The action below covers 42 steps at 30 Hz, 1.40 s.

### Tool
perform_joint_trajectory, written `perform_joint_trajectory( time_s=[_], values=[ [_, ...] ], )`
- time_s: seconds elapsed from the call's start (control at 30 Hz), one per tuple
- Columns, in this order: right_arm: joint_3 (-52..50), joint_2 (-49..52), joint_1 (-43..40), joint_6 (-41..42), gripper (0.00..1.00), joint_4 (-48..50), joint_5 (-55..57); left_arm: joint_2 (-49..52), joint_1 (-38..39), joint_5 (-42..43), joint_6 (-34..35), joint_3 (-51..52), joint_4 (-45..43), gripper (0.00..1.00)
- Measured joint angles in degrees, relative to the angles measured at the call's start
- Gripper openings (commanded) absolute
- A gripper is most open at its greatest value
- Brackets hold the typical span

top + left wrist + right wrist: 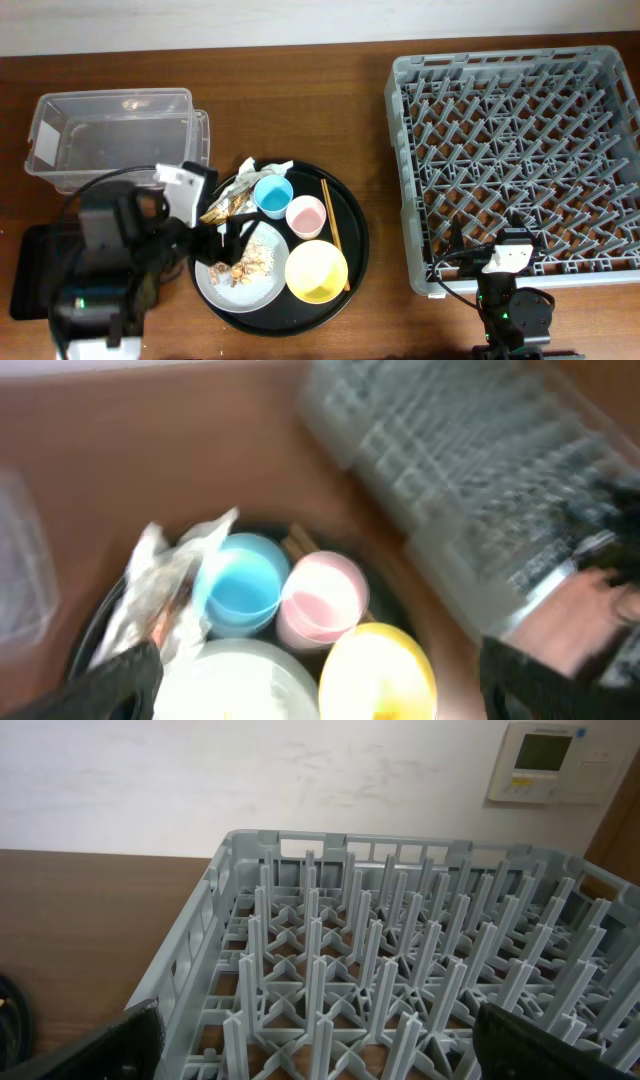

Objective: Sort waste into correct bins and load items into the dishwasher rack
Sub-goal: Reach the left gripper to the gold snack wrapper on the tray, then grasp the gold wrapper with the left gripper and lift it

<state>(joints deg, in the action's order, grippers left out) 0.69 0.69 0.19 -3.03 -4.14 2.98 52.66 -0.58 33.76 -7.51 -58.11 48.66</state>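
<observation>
Wrapper (226,206), shiny gold-brown, lying ahead-left of left gripper (330,680), jaws apart; right gripper (320,1055), jaws likewise apart, well away.

Motion smears the left wrist view: ahead and right of the left gripper (318,690) the dishwasher rack (470,470) is a grey blur, and the pale grey plate (250,680) and yellow bowl (378,675) between its fingers are cut by the bottom edge. Overhead, the left arm (100,260) covers most of the shallow black tray (25,270), and the crumbs (250,262) beside its fingertips are too small to tell apart. Only dark corners of the right gripper (320,1055) show, with the dishwasher rack ahead of it running past the right and bottom edges.
</observation>
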Motion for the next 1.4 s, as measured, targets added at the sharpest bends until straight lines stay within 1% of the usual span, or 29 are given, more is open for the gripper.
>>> perform_joint_trajectory(
  time_s=[0.03,0.13,0.23,0.4,0.5,0.57,0.63,0.67,0.7,0.8,0.87,0.9,1.03,1.13,1.27,1.4],
  values=[
    [0.0,0.0,0.0,0.0,0.99,0.0,0.0,3.3,1.4,-6.0,0.5,-3.8,5.6,0.99],
    [0.0,0.0,0.0,0.0,0.99,0.0,0.0,11.5,3.7,-15.8,1.2,-10.4,12.6,0.99],
    [0.0,0.0,0.0,0.0,0.99,0.0,0.0,19.1,5.2,-19.4,1.3,-12.1,13.0,0.99],
    [0.0,0.0,0.0,0.0,0.99,0.0,0.0,28.9,5.6,-20.4,1.4,-12.1,13.0,0.99],
    [0.0,0.0,0.0,0.0,0.99,0.0,0.0,33.4,5.6,-20.8,1.5,-12.1,9.8,0.99],
    [0.0,0.0,0.0,0.0,0.99,0.0,0.0,34.2,5.6,-21.0,1.5,-12.1,8.2,0.99],
    [0.0,0.0,0.0,0.0,0.99,0.0,0.0,35.0,5.7,-23.1,1.5,-12.2,5.5,0.99],
    [0.0,0.0,0.0,0.0,0.99,0.0,0.0,35.1,5.7,-24.7,1.5,-12.2,5.2,0.92],
    [0.0,0.0,0.0,0.0,0.99,0.0,0.0,35.1,5.7,-26.1,1.5,-12.2,4.8,0.89],
    [0.0,0.0,0.0,0.0,0.99,0.0,0.0,35.1,5.7,-29.1,1.6,-12.2,3.4,0.89],
    [0.0,0.0,0.0,0.0,0.99,0.0,0.0,35.1,5.7,-29.8,0.6,-12.2,3.4,0.70],
    [0.0,0.0,0.0,0.0,0.99,0.0,0.0,35.1,5.7,-30.0,-0.3,-12.2,3.4,0.68],
    [0.0,0.0,0.0,0.0,0.99,0.0,0.0,35.5,5.7,-30.8,-4.3,-12.1,3.3,0.68],
    [0.0,0.0,0.0,0.0,0.99,0.0,0.0,37.7,5.7,-30.9,-6.9,-12.0,3.0,0.68],
    [0.0,0.0,0.0,0.0,0.99,0.0,0.0,43.3,5.7,-31.1,-10.1,-11.8,2.2,0.68],
    [0.0,0.0,0.0,0.0,0.99,0.0,0.0,47.7,5.7,-31.9,-13.1,-11.7,-0.7,0.68]
  ],
)
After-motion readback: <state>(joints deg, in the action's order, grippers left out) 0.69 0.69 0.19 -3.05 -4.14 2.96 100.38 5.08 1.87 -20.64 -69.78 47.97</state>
